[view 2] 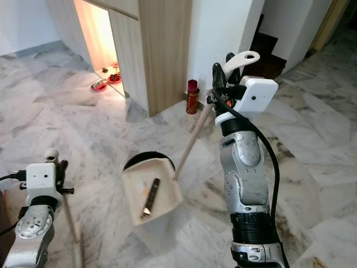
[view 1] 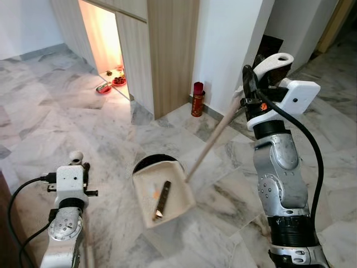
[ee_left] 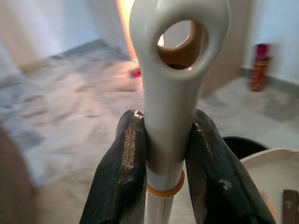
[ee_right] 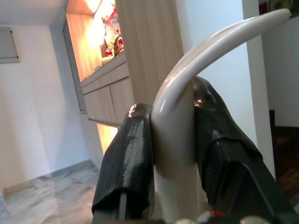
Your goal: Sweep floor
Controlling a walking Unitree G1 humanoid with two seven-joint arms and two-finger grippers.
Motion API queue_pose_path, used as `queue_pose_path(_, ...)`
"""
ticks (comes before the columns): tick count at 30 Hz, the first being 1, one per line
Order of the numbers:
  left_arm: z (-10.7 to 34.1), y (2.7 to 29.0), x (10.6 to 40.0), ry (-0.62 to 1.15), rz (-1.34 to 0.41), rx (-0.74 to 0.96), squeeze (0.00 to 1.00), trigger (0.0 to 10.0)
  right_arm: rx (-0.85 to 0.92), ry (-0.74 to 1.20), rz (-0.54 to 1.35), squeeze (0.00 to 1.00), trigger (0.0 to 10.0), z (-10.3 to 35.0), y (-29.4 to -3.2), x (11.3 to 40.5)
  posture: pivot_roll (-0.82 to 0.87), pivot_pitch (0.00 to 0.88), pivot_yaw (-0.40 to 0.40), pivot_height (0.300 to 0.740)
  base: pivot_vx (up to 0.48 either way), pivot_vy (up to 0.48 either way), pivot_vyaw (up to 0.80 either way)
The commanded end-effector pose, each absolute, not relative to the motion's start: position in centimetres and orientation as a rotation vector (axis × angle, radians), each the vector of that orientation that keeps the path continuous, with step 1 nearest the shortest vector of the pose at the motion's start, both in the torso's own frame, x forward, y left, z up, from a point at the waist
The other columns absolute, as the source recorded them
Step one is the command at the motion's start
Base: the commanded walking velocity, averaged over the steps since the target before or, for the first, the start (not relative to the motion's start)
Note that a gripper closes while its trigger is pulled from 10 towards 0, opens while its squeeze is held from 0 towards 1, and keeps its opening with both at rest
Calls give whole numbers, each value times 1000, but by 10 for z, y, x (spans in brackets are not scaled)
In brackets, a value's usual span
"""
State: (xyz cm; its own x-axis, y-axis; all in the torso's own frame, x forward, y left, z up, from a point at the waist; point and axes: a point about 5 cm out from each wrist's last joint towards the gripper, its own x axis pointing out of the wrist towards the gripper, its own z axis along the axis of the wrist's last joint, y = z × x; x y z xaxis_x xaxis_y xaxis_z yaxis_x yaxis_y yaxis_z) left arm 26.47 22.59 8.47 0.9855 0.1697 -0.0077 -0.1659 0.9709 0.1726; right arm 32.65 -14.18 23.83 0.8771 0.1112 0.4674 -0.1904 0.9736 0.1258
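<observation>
- The left gripper [ee_left: 163, 154] is low on the left side of the scene, over the marble floor [view 1: 50, 128]. Its two black fingers [ee_left: 124, 168] are clamped on the white top of the broom handle [ee_left: 175, 70], just under the round hanging hole.
- In the right eye view a thin wooden stick goes down from this gripper to the floor; it is probably the shaft of the broom, but the head of the broom cannot be made out.
- In the middle, the cream dustpan [view 1: 177, 209] is held above the floor, in front of a dark round shape at its far edge.
- Inside the pan lie a dark flat strip [view 1: 162, 199] and a small orange scrap [view 1: 155, 194] just beside it.
- A long wooden dustpan handle [view 1: 215, 137] rises from the far right corner of the pan, tilted up and to the right.
- The right gripper [view 1: 249, 89] is raised on the right. Its fingers [ee_right: 128, 158] are pressed from both sides on the curved white grip [ee_right: 210, 46] at the top of this handle.
- Behind, a wooden cabinet [view 1: 167, 50] stands with a lit opening near the floor, and a red can [view 1: 197, 99] stands at the white wall beside it.
</observation>
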Motion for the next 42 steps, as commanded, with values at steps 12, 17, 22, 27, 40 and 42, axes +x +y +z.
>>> queue_pose_path(12,97,221,265,-40,127,162,0,10000,195,-563,167,0,10000,258,-141,324,45,0,-33,740,42,0,0)
queue_pose_path(17,97,224,265,-40,136,171,0,10000,195,-565,172,0,10000,259,-140,324,48,0,-34,740,318,0,0)
queue_pose_path(22,96,224,264,-25,137,180,0,10000,181,-560,177,0,10000,258,-139,325,47,0,-34,740,385,0,0)
queue_pose_path(27,96,223,265,-26,134,178,0,10000,174,-559,181,0,10000,258,-138,325,49,0,-35,740,389,0,175)
queue_pose_path(40,97,219,267,-40,141,172,0,10000,191,-559,192,0,10000,258,-138,327,48,0,-45,740,393,0,34)
queue_pose_path(42,97,219,267,-41,139,172,0,10000,194,-564,190,0,10000,260,-138,327,47,0,-45,740,394,0,0)
